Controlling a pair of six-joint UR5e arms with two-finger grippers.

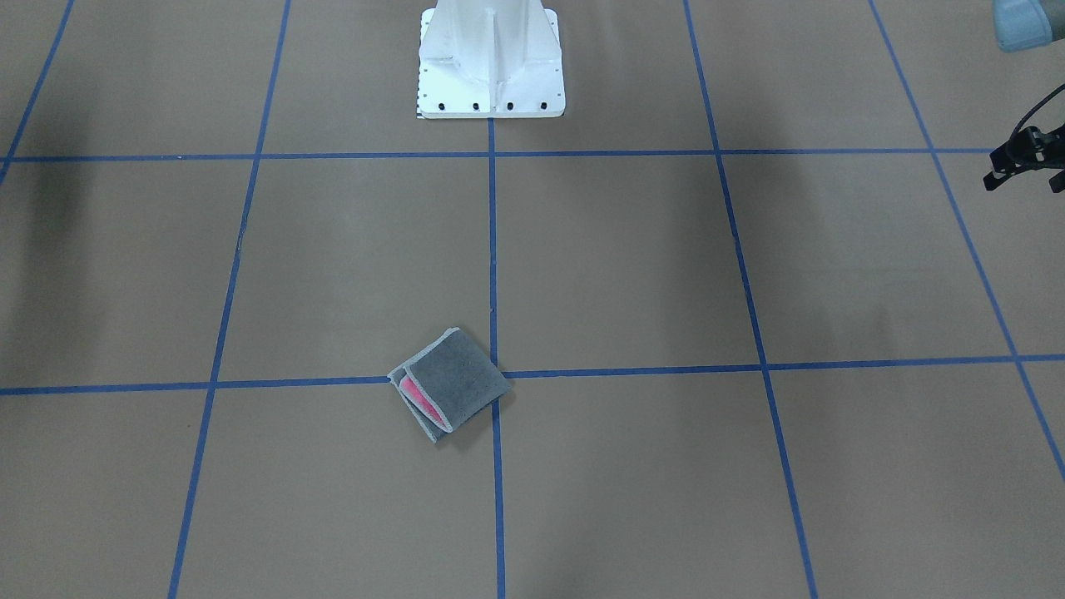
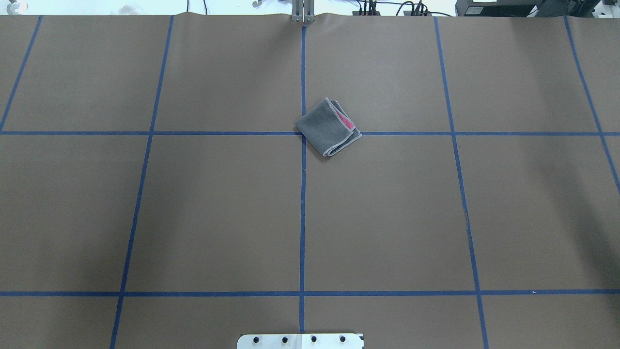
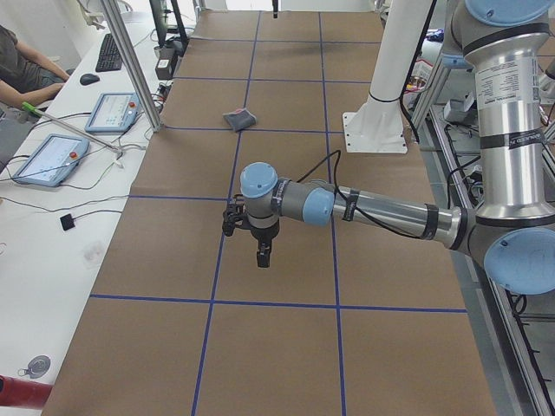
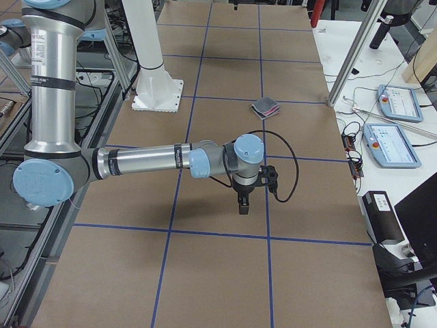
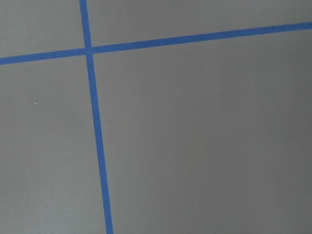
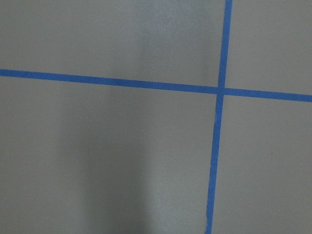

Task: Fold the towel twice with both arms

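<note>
As it lies now: towel (image 2: pixel 325 128) dead ahead of pedestal base (image 1: pixel 491 83)

Out wide: left gripper (image 3: pixel 262 253) hangs well off the base's left, right gripper (image 4: pixel 243 203) well off its right; both jaws fully open. Towel is a grey packet, turned diagonal, no clear long axis, layered edges toward base's right. Right gripper perhaps a shade nearer.

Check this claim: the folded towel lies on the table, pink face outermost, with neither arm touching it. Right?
Wrong in one respect: the towel has its dark grey face outermost, pink peeking from the fold, as the overhead exterior view shows. The rest stands.
</note>
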